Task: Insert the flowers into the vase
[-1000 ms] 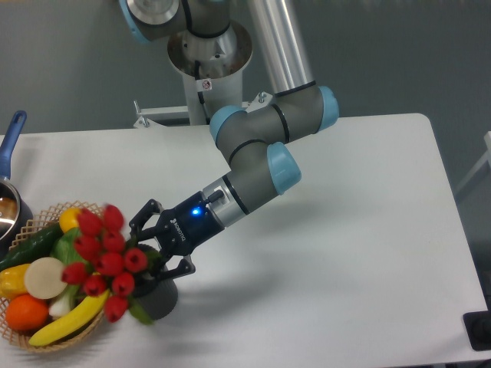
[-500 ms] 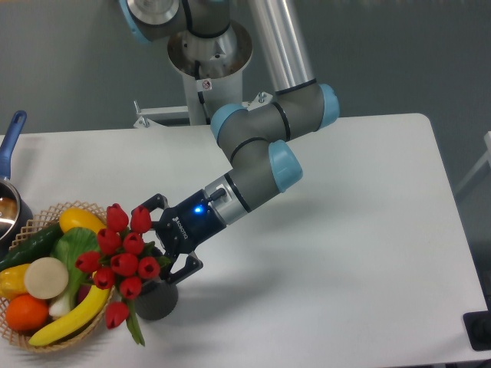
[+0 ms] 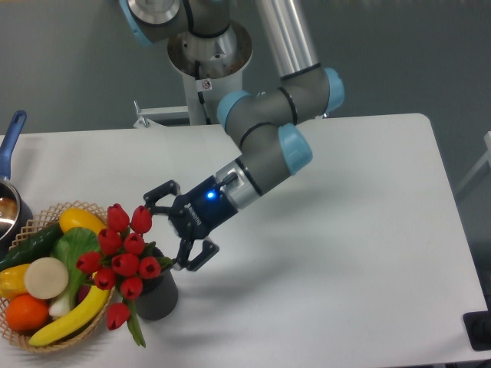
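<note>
Flowers (image 3: 123, 257), a bunch of red tulip buds on green stems with a few green leaves, stand in the small dark grey cylindrical vase (image 3: 159, 297) near the left front of the white tabletop (image 3: 345, 253), with the buds fanned out over its mouth and leaning left toward the round woven wicker basket (image 3: 46, 222) of toy fruit and vegetables just beside it. One bud and a leaf hang down low on the left of the vase, outside its wall. The black two-finger tool (image 3: 181, 234) sits just to the right of the bunch, its jaws spread wide and holding nothing; whether a fingertip brushes the nearest bud cannot be told. Judging by their look, these are artificial blooms: light, with bendy stems that spring rather than snap, and buds that crush or splay if squeezed. The sound place to take hold would be the gathered stems below the heads, where the bunch is narrow and firm, not the buds themselves. The vase looks light too, with a finely ribbed side that gives some grip, yet a top-heavy leaning bunch could tip it if nudged sideways. From how things lie, the stems seem to be in, so the task appears done or close to it, with only the drooping bud left as a doubt.
</note>
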Available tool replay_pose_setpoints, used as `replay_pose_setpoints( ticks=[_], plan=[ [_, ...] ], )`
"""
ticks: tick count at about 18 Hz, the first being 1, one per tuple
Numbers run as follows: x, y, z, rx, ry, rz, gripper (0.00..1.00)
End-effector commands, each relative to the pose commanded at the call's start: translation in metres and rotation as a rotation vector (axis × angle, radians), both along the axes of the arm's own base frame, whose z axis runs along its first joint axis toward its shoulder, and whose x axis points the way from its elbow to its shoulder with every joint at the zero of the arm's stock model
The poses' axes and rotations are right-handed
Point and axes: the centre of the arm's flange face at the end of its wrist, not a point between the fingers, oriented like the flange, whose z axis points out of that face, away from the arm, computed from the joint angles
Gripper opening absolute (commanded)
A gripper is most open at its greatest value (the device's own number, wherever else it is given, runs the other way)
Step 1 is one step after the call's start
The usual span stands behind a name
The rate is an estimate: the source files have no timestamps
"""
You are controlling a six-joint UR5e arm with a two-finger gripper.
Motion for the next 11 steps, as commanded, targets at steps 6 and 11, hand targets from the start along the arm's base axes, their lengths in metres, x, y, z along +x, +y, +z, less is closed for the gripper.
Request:
replay_pose_setpoints(
  ticks=[6,11],
  plan=[
    [-0.029,-0.069,0.019,0.013,0.027,0.139,1.0],
    [-0.057,-0.118,0.039,0.017,0.06,0.257,1.0]
  ],
)
